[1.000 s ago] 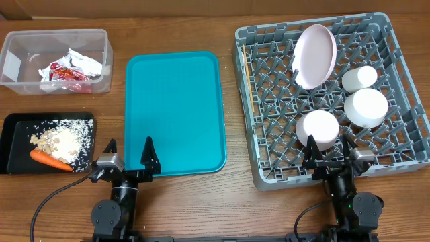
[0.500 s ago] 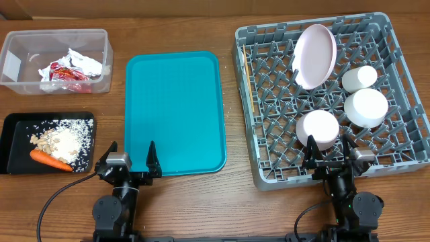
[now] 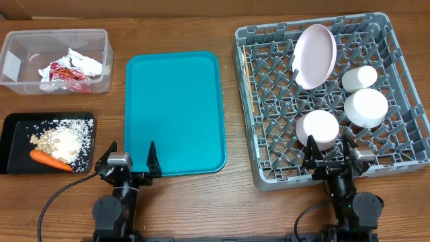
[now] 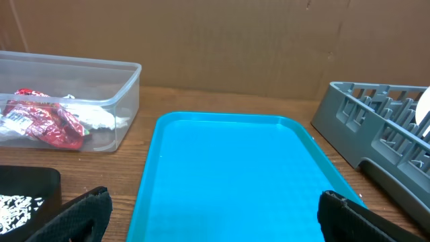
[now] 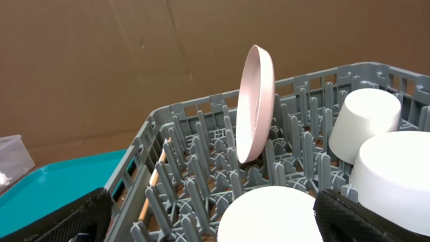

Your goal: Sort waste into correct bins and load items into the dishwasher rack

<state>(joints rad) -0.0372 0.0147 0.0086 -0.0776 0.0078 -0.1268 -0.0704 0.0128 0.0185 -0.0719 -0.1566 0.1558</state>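
The grey dishwasher rack (image 3: 396,47) on the right holds a white-pink plate (image 3: 314,56) on edge, a white cup (image 3: 359,78) and two white bowls (image 3: 366,107) (image 3: 317,129). A thin wooden stick (image 3: 248,84) lies along its left side. The clear tub (image 3: 20,84) at far left holds the red wrapper (image 3: 64,72) and white napkin (image 3: 84,62). In the black tray (image 3: 17,134) lie the food scraps (image 3: 64,141) and carrot (image 3: 50,159). My left gripper (image 3: 131,149) stands open at the teal tray's near edge. My right gripper (image 3: 329,149) stands open by the near bowl (image 5: 269,215). Neither holds anything.
A large flat teal tray (image 3: 175,111) lies between the bins and the rack, with nothing on it. A cardboard wall closes off the back of the wooden table. Both arm bases sit at the table's front edge.
My left gripper has swung slightly to the right and settled. The right gripper and all the objects are where they were.
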